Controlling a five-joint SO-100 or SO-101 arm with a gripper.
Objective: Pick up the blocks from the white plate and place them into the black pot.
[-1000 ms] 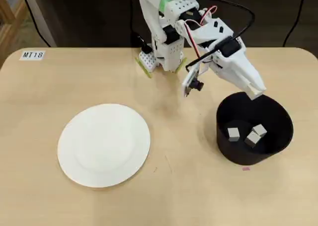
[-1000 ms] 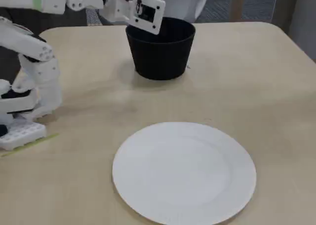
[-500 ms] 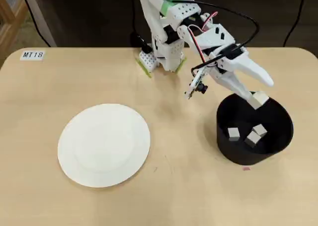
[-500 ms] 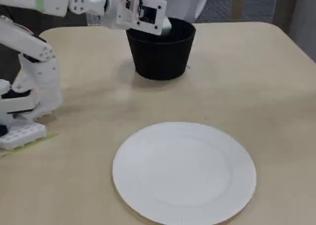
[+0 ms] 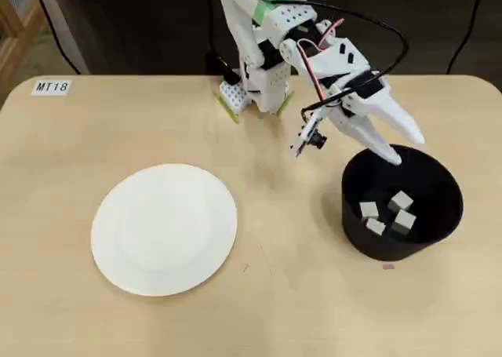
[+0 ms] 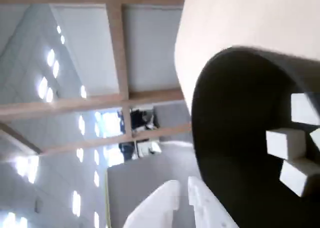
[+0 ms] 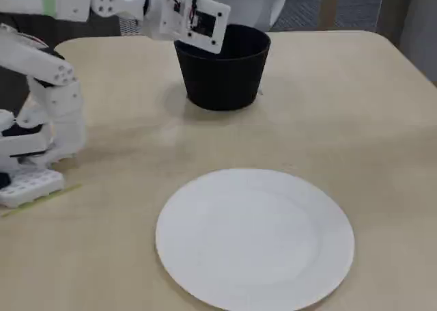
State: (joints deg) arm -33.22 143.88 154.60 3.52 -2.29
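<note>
Plate (image 5: 164, 229) is bare and all four blocks (image 5: 388, 214) sit in the black pot (image 5: 401, 243), so the job looks finished; gripper (image 5: 406, 143) hangs open and empty over the pot's rim and just needs to back off.

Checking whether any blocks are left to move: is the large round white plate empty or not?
Empty. The large round white plate shows only bare surface in the overhead and fixed views; four small whitish-grey cubes lie inside the matte black round pot.

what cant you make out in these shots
- Blocks: hidden in the fixed view by the black pot wall; the wrist view's right edge cuts some off.
- Gripper: fingertips hidden in the fixed view by the wrist camera board; blurred in the wrist view.
- White plate: its lower rim is cropped in the fixed view.
</note>
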